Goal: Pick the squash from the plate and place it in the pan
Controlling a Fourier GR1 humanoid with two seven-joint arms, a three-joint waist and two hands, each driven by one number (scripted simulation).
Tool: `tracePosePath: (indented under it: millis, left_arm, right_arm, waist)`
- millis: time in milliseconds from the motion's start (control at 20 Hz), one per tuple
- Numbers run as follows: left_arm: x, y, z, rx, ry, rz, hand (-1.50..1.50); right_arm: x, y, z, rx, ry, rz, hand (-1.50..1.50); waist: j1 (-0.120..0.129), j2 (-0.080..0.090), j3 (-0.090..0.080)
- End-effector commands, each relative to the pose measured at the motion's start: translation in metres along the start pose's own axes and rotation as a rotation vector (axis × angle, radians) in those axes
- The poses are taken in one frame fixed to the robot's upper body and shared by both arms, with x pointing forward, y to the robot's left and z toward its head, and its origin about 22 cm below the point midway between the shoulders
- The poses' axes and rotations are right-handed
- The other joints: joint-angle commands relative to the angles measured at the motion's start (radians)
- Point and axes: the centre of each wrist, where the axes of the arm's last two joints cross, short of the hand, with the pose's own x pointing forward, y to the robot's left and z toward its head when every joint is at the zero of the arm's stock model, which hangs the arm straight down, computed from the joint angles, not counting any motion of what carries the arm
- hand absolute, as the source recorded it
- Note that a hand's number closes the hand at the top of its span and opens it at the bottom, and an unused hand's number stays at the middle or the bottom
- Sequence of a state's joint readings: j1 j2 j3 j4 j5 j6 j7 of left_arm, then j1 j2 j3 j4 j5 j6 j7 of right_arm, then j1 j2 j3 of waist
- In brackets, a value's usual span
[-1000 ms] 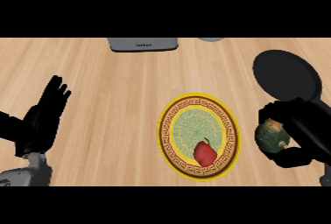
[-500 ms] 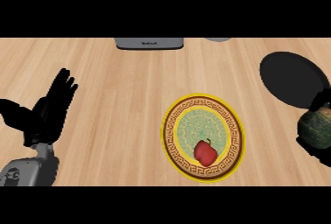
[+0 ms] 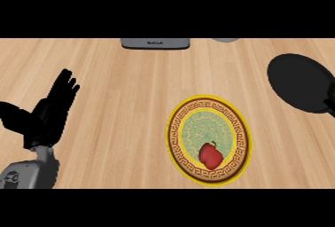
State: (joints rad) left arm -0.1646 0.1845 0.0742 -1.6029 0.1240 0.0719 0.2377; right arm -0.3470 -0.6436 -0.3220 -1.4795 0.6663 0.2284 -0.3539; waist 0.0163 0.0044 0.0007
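The right hand and the squash are almost out of sight, so any release over the pan (image 3: 300,86) goes unjudged. The left hand (image 3: 49,111) rests with fingers spread, and a red fruit (image 3: 210,154) sits on the plate (image 3: 175,133).

- Light wooden counter top (image 3: 131,84) with fine grain.
- Round yellow-rimmed plate (image 3: 175,133) with a brown key-pattern border and pale green centre, lying right of the middle.
- Black round pan (image 3: 297,82) near the right edge.
- Dark grey flat appliance (image 3: 156,43) at the far edge.
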Motion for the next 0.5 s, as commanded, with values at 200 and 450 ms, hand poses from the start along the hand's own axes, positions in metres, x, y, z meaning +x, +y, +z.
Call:
tracePosePath:
  millis: [200, 450]
  left_arm:
    - [0.004, -0.003, -0.002, -0.036, -0.012, 0.004, 0.0]
    - [-0.001, -0.022, -0.009, -0.046, -0.02, 0.006, 0.0]
  right_arm:
    - [-0.083, 0.004, -0.014, -0.043, 0.072, -0.073, 1.5]
    - [-0.09, 0.047, -0.029, 0.012, 0.022, -0.06, 1.5]
  waist:
    - [0.021, 0.006, 0.001]
    - [0.033, 0.016, 0.002]
